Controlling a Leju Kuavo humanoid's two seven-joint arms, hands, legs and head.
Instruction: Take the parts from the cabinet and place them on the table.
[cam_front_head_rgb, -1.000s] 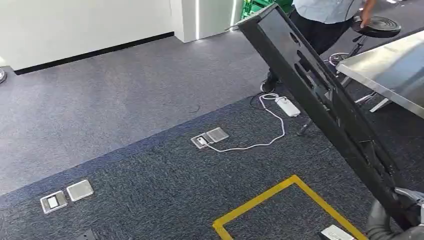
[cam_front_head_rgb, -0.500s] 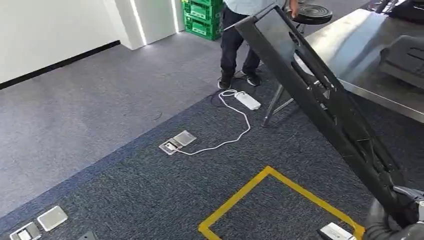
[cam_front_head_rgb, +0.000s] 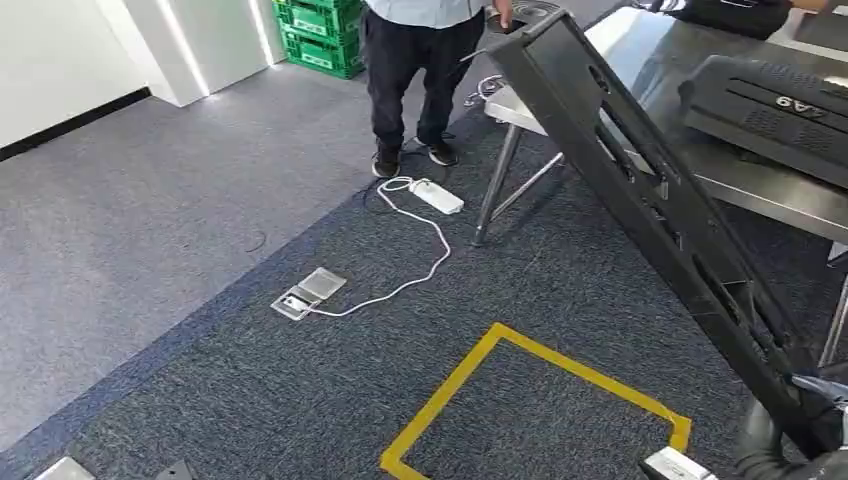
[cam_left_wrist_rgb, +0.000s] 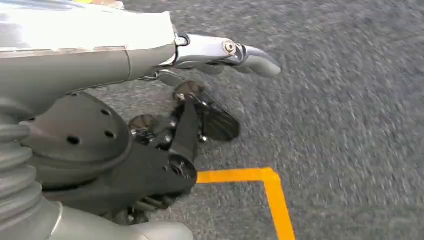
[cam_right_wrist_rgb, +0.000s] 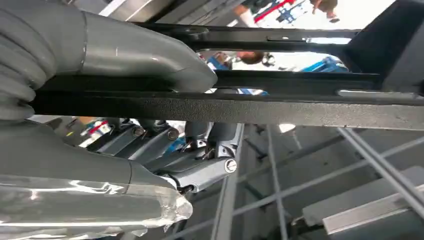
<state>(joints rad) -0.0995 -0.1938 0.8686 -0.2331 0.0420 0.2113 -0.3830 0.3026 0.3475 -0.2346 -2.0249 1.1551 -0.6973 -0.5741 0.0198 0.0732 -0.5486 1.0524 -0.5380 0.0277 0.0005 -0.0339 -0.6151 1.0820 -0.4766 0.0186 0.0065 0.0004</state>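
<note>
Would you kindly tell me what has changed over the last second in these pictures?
The whole head view has swung: the camera turned toward the steel table, which now shows more fully, and the standing person shifted left in the picture. The right robot hand keeps gripping the long black part, tilted as before.

The steel table (cam_front_head_rgb: 760, 195) stood on slanted metal legs (cam_front_head_rgb: 497, 186) at the far right of the carpeted floor (cam_front_head_rgb: 300, 390). On its top lay a black ribbed part (cam_front_head_rgb: 770, 112), with another dark part (cam_front_head_rgb: 722, 12) beyond it at the table's far end. On the floor just beside the table's near leg lay a white power strip (cam_front_head_rgb: 437, 195), its white cable (cam_front_head_rgb: 415, 275) running away from the table to an open floor socket (cam_front_head_rgb: 308, 293). A yellow tape square (cam_front_head_rgb: 480, 365) marked the carpet in front of the table. Green crates (cam_front_head_rgb: 322, 28) sat on the floor well apart from the table, by the wall. A person (cam_front_head_rgb: 418, 60) stood on the carpet near the table's near left corner.
</note>
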